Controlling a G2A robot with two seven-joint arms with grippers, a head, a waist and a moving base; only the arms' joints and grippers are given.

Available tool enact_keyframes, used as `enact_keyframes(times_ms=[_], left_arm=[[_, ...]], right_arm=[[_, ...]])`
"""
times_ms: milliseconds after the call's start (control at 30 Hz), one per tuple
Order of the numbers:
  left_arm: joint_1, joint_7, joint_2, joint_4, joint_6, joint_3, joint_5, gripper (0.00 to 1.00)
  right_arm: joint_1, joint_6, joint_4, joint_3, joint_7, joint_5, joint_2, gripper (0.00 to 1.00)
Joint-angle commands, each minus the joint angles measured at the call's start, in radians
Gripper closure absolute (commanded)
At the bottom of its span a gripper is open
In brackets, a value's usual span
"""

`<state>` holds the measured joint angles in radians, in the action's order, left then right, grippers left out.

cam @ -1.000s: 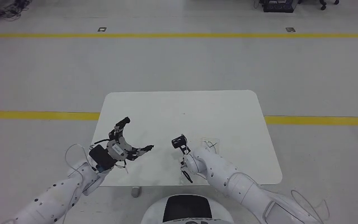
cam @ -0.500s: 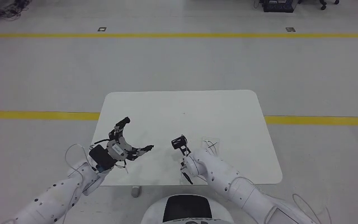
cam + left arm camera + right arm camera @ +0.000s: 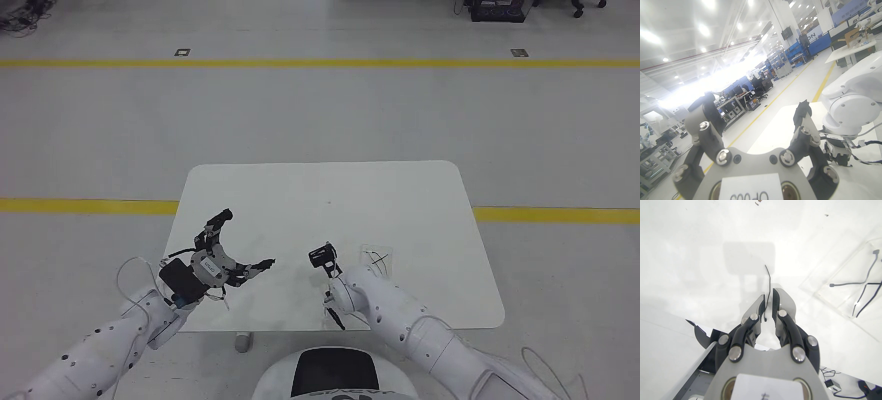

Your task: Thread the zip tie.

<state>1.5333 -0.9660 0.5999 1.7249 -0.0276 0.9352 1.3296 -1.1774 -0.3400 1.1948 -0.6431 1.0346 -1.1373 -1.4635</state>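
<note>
A thin black zip tie point(image 3: 769, 281) runs lengthwise between the fingers of my right gripper point(image 3: 768, 291). Its tail sticks out past the fingertips and its small head sits back between the fingers. The fingers stand close together around it, just above the white table point(image 3: 330, 200). In the top view the right gripper point(image 3: 320, 254) is near the table's front middle. My left gripper point(image 3: 247, 240) hangs over the front left part of the table. The left gripper point(image 3: 755, 102) is wide open with nothing in it and points toward the back right, past the right arm point(image 3: 846, 106).
A clear shallow tray point(image 3: 836, 311) with several more black zip ties point(image 3: 865, 281) lies just beside the right gripper. In the top view this tray point(image 3: 378, 258) sits to the right of that gripper. The table's front edge is close behind both grippers.
The right gripper has shifted very slightly toward the table's front edge. The left arm has kept still.
</note>
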Motion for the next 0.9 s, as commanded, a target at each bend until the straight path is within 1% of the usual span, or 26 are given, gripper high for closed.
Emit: enact_keyframes(times_ms=[0, 267, 367, 467, 667, 767, 867], left_arm=[[0.0, 0.0, 0.0, 0.0, 0.0, 0.0, 0.0, 0.0], [0.0, 0.0, 0.0, 0.0, 0.0, 0.0, 0.0, 0.0], [0.0, 0.0, 0.0, 0.0, 0.0, 0.0, 0.0, 0.0], [0.0, 0.0, 0.0, 0.0, 0.0, 0.0, 0.0, 0.0], [0.0, 0.0, 0.0, 0.0, 0.0, 0.0, 0.0, 0.0], [0.0, 0.0, 0.0, 0.0, 0.0, 0.0, 0.0, 0.0], [0.0, 0.0, 0.0, 0.0, 0.0, 0.0, 0.0, 0.0]], right_arm=[[0.001, 0.0, -0.005, 0.0, 0.001, -0.001, -0.003, 0.88], [0.007, 0.003, -0.024, 0.002, 0.002, -0.004, -0.014, 0.88], [0.009, 0.003, -0.033, 0.003, 0.001, -0.006, -0.018, 0.91], [0.012, 0.002, -0.042, 0.005, 0.002, -0.009, -0.022, 0.99], [0.016, 0.001, -0.054, 0.003, 0.0, -0.011, -0.03, 1.0], [0.012, 0.003, -0.048, -0.002, -0.003, -0.014, -0.03, 1.0], [-0.001, 0.003, -0.015, -0.011, -0.006, -0.03, -0.026, 1.0]])
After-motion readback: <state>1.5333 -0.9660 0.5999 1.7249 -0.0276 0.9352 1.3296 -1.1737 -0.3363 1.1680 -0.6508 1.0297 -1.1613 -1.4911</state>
